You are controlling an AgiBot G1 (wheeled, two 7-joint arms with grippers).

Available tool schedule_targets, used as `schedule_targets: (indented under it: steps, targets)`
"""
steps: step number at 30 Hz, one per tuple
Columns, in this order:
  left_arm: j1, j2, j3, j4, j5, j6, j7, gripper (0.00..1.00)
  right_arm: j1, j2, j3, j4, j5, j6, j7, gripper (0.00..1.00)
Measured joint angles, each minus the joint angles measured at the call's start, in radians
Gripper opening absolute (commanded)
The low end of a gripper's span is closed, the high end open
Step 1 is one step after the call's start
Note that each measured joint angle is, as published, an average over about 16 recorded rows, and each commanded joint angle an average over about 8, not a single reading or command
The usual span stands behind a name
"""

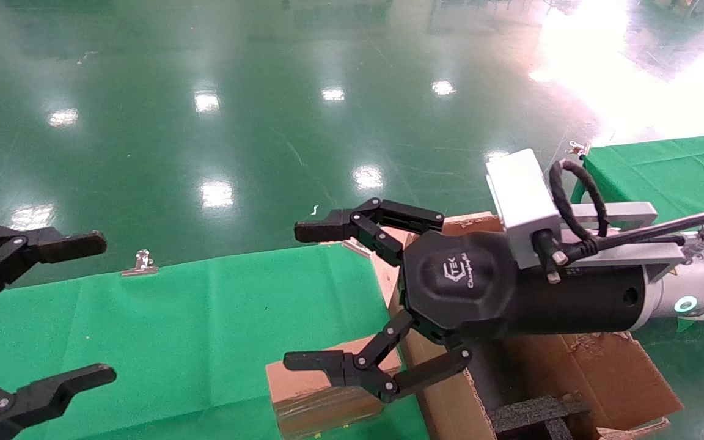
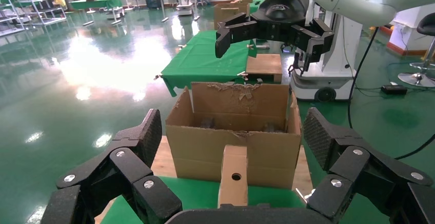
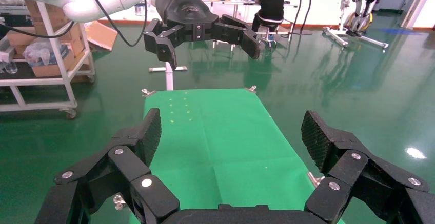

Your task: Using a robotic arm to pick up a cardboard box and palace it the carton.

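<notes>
The small brown cardboard box lies on the green cloth table, right beside the carton, which has torn flaps and black foam inside. My right gripper, on the white arm with the silver camera block, is open and empty, hovering above the box and the carton's near wall. Its wrist view shows its open gripper over green cloth; the box is out of view there. My left gripper is open and empty at the table's left. Its gripper faces the box's narrow holed side with the carton behind.
Metal clips hold the cloth at the table's far edge. A second green table stands at the right. Glossy green floor lies beyond. The carton rests on a wooden board.
</notes>
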Motion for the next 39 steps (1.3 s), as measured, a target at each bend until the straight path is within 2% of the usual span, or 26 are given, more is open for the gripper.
schedule_targets:
  steps: [11, 12, 13, 19, 20, 21, 31, 39]
  targets:
    - [0.0, 0.0, 0.0, 0.0, 0.0, 0.0, 0.0, 1.0, 0.0, 0.0, 0.0, 0.0, 0.0, 0.0, 0.0, 1.0]
    - [0.0, 0.0, 0.0, 0.0, 0.0, 0.0, 0.0, 0.96, 0.0, 0.0, 0.0, 0.0, 0.0, 0.0, 0.0, 1.0]
    - [0.0, 0.0, 0.0, 0.0, 0.0, 0.0, 0.0, 0.87, 0.0, 0.0, 0.0, 0.0, 0.0, 0.0, 0.0, 1.0]
    - [0.0, 0.0, 0.0, 0.0, 0.0, 0.0, 0.0, 0.12, 0.0, 0.0, 0.0, 0.0, 0.0, 0.0, 0.0, 1.0]
    - [0.0, 0.0, 0.0, 0.0, 0.0, 0.0, 0.0, 0.03, 0.0, 0.0, 0.0, 0.0, 0.0, 0.0, 0.0, 1.0]
    - [0.0, 0.0, 0.0, 0.0, 0.0, 0.0, 0.0, 0.0, 0.0, 0.0, 0.0, 0.0, 0.0, 0.0, 0.0, 1.0]
    - [0.0, 0.0, 0.0, 0.0, 0.0, 0.0, 0.0, 0.0, 0.021, -0.006, -0.018, 0.005, -0.042, -0.006, -0.003, 1.0]
    - [0.0, 0.0, 0.0, 0.0, 0.0, 0.0, 0.0, 0.0, 0.107, -0.037, -0.1, 0.016, -0.221, -0.023, 0.005, 1.0]
